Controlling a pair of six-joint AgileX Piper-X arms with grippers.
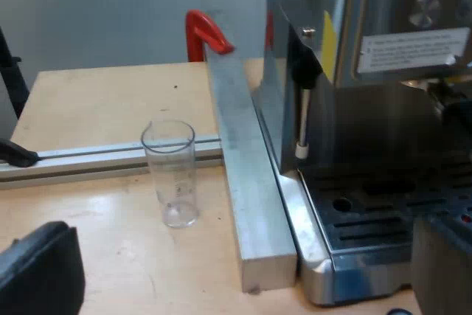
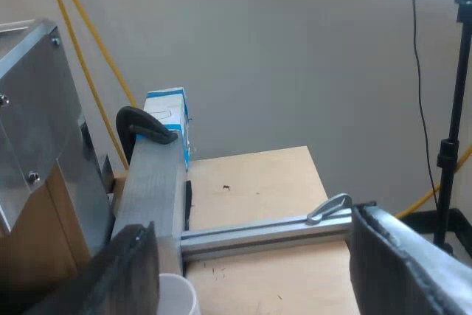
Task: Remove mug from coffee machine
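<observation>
Since the mug (image 2: 175,294) seems off the drip tray (image 1: 369,226), removal looks done; right claw (image 2: 262,260) gapes wide over it, left claw (image 1: 236,282) wide too, both empty

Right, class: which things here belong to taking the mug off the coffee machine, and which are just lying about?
For the job: mug; machine; right gripper, open beside the mug.
Lying about: glass; red clamp; black clamp; blue box; metal bar.
</observation>
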